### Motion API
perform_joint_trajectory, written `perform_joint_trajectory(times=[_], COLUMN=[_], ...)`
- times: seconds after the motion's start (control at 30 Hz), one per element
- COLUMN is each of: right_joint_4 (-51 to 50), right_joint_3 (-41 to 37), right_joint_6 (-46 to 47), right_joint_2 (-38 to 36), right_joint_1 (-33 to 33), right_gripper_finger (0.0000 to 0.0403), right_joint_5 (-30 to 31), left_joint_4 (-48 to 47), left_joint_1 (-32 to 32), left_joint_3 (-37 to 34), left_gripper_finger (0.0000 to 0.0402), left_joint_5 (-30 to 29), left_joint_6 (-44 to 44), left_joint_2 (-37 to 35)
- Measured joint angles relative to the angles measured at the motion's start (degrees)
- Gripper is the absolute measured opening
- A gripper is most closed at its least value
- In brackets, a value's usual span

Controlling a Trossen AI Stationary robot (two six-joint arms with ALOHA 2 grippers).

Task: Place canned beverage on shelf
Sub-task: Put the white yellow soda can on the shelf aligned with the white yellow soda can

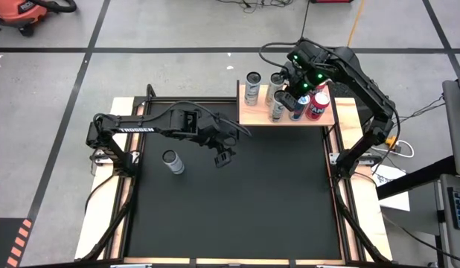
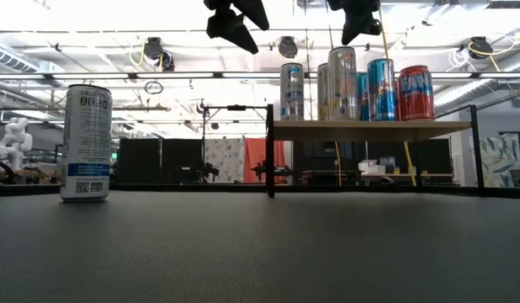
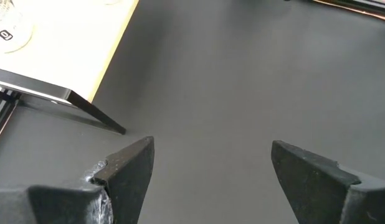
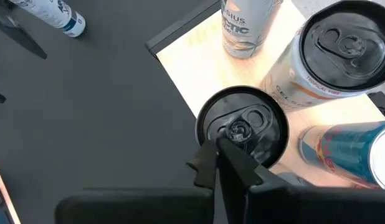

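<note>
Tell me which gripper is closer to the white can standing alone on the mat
Left. The left gripper hangs open above the mat beside the white can; the right gripper is shut, far off over the shelf.

You're seeing both grippers cropped by the low view's top edge, only dark undersides hanging in. The right gripper (image 4: 218, 163) is covering part of a dark can top (image 4: 242, 127) in its wrist view. The blue can (image 4: 348, 152) and big silver can (image 4: 332, 53) are running off that frame's edge. Part of the shelf (image 1: 252, 115) is hiding behind the right arm in the high view; can labels there are staying too small to read
</note>
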Motion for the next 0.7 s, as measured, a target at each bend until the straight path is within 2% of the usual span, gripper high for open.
perform_joint_trajectory(times=[0.7], right_joint_4=[0.9], right_joint_3=[0.0], right_joint_6=[3.5], right_joint_2=[1.3], right_joint_1=[0.7], right_gripper_finger=[0.0], right_joint_5=[0.4], left_joint_4=[0.0], left_joint_1=[0.0], left_joint_3=[0.0], left_gripper_finger=[0.0322], left_joint_5=[0.0], left_joint_6=[0.0], left_joint_2=[0.0])
